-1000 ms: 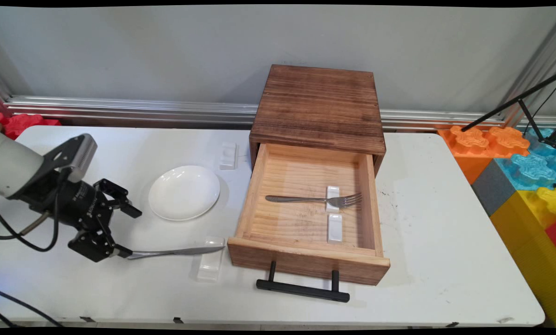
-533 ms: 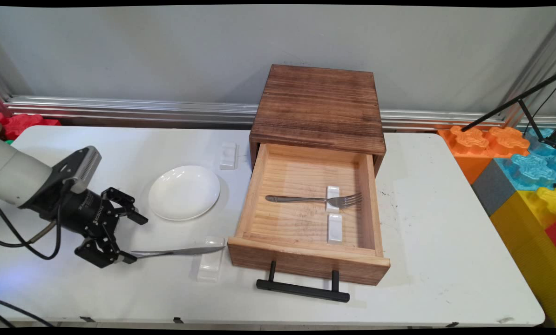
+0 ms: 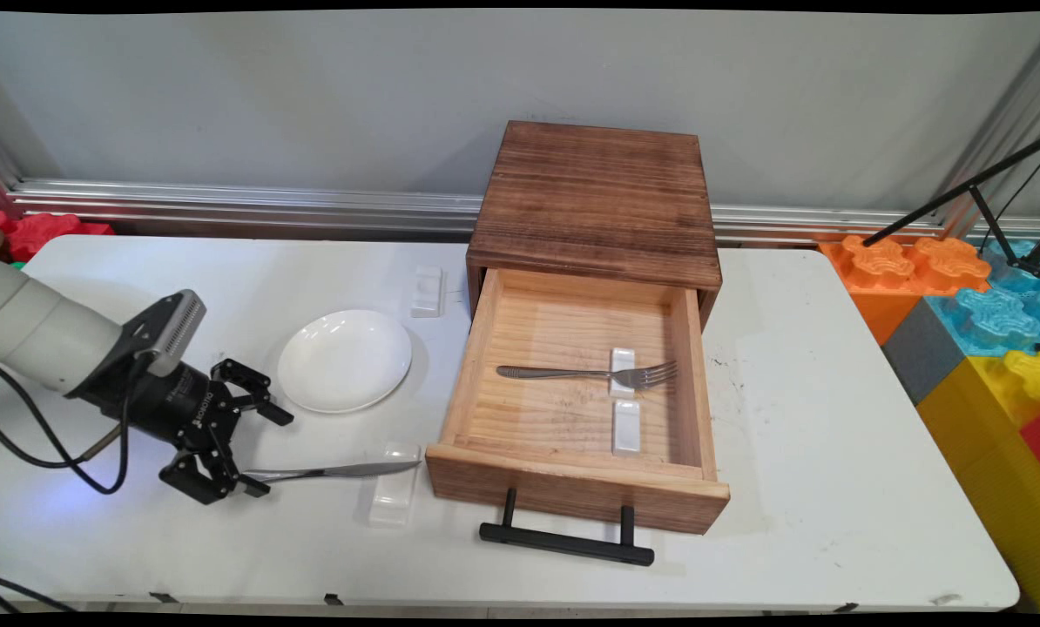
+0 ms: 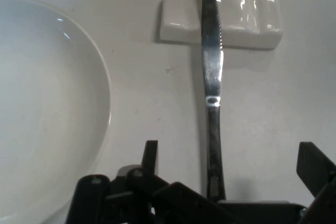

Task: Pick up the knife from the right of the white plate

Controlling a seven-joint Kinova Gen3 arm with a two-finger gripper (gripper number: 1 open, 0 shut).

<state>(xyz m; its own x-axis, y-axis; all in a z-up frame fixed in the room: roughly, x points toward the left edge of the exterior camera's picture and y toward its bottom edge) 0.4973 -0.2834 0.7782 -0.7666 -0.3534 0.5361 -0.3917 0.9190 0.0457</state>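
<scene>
A silver knife (image 3: pixel 328 472) lies on the white table left of the drawer, its blade resting on a white cutlery rest (image 3: pixel 394 484). My gripper (image 3: pixel 268 451) is open, low at the knife's handle end. In the hand view the knife (image 4: pixel 212 93) runs up from between my two spread fingers, neither pressing on it, to the rest (image 4: pixel 181 18). One finger (image 4: pixel 151 156) stands left of the handle, the other (image 4: pixel 315 163) well to its right. A white plate (image 3: pixel 344 360) sits just beyond the gripper, and fills the left of the hand view as plate (image 4: pixel 47 114).
A wooden box (image 3: pixel 597 196) has its drawer (image 3: pixel 572 488) pulled out towards the near edge, with a black handle (image 3: pixel 566 543). Inside it a fork (image 3: pixel 585 374) lies on a white rest, with a second rest (image 3: pixel 625 428) beside it. Another rest (image 3: pixel 426 290) sits behind the plate. Coloured foam blocks (image 3: pixel 973 305) stand at right.
My gripper has come down a little, its open fingers flanking the knife's handle end. The knife, plate and drawer have not moved.
</scene>
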